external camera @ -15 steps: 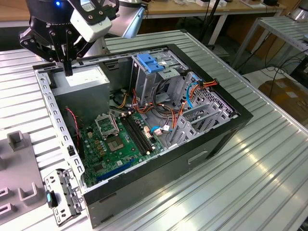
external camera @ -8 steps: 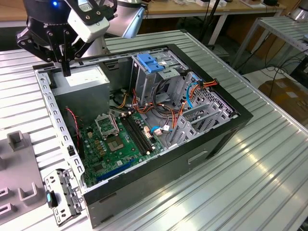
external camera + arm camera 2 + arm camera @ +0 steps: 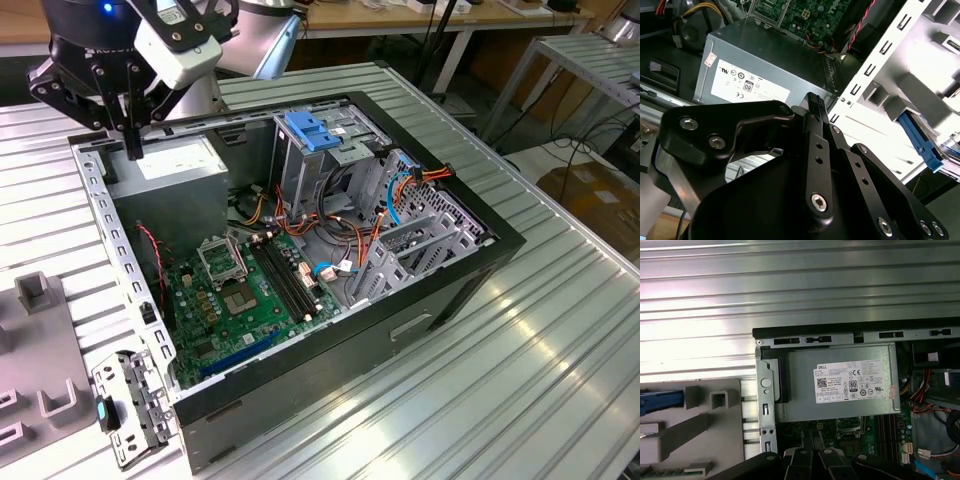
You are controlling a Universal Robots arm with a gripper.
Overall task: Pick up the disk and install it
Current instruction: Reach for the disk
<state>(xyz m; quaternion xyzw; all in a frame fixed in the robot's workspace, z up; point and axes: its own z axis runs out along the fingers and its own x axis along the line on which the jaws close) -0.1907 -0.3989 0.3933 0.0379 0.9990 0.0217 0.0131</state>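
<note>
Ribbed aluminium bench (image 3: 560,380) w/ an open PC case (image 3: 400,320) lying on it, side panel off, motherboard (image 3: 250,300) and cabling exposed.

Gripper (image 3: 132,140) hung over the case's corner at the exterior view's left, just above the grey power supply (image 3: 185,165). In the second wrist view its jaws (image 3: 812,99) stood together w/ nothing between them.

Progress, as I judged it: pick not yet made, so install not started either. The disk (image 3: 660,399) sat outside the case in a grey fixture (image 3: 700,425) on the bench, beside the chassis wall and apart from the gripper. Everything was left to do: grasp, carry, seat in a bay.

Hard to make out:
- Disk was cut off by the frame edge in both wrist views. One blue rail and a sliver of silver body (image 3: 947,150) were all there was to go on, so label side and exact orientation were unclear.
- Drive cage w/ blue latch piece (image 3: 310,130) was seen from above, and I couldn't tell which slot was free.
- Gripper's own linkage blocked most of the nearer ground in the second wrist view.
</note>
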